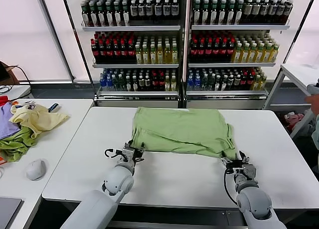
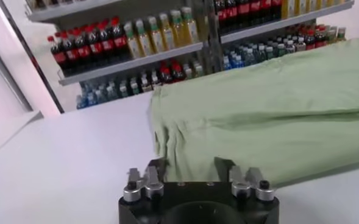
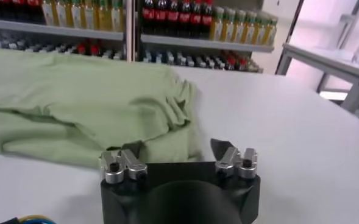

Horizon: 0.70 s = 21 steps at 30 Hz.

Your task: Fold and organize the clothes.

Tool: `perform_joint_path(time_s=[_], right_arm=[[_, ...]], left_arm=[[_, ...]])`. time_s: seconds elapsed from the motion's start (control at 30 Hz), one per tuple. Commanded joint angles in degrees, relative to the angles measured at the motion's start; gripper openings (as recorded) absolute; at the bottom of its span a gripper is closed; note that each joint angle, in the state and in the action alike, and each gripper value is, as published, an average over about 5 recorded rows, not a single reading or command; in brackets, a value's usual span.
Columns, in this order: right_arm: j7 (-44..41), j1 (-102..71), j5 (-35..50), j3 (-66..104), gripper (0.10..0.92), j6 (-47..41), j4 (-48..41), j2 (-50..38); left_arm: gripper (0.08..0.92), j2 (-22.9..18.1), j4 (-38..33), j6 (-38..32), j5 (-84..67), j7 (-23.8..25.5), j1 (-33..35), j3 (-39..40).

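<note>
The light green polo shirt (image 1: pixel 179 131) lies spread on the white table (image 1: pixel 174 179), partly folded, with its collar and print hidden. My left gripper (image 1: pixel 133 152) is open at the shirt's near left hem corner. In the left wrist view the gripper (image 2: pixel 191 167) has the shirt's (image 2: pixel 270 103) edge between its spread fingers (image 2: pixel 158 168). My right gripper (image 1: pixel 238 162) is open at the near right corner. In the right wrist view the gripper (image 3: pixel 176 147) has the shirt's (image 3: pixel 81 103) corner between its fingers (image 3: pixel 219 146).
A side table on the left holds a pale yellow garment (image 1: pixel 37 118), a darker green one (image 1: pixel 15 144), a purple one (image 1: pixel 6 120) and a white mouse (image 1: pixel 36 169). Bottle shelves (image 1: pixel 184 40) stand behind. Another table (image 1: pixel 299 74) stands at the right.
</note>
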Motion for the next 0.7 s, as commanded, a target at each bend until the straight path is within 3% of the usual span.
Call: perform_joint_path(time_s=[0.03, 0.4, 0.53, 0.7], right_arm=[[0.41, -0.21, 2.14, -0.54, 0.572, -1.89, -1.16, -0.02], [-1.42, -0.81, 2.56, 0.73, 0.252, -1.1, -0.25, -1.96], [-2.38, -2.48, 2.44, 1.54, 0.169, -0.67, 2.26, -2.94], [-3.4, -6.88, 1.64, 3.32, 0.151, -0.08, 7.51, -3.66]], left_arm=[[0.424, -0.38, 0.65, 0.18, -2.64, 0.01, 0.03, -0.15], [0.105, -0.14, -0.01, 0.06, -3.22, 0.09, 0.85, -0.14], [0.092, 0.76, -3.85, 0.03, -3.17, 0.06, 3.45, -0.67], [0.092, 2.5, -12.96, 0.11, -2.88, 0.28, 9.97, -2.04]])
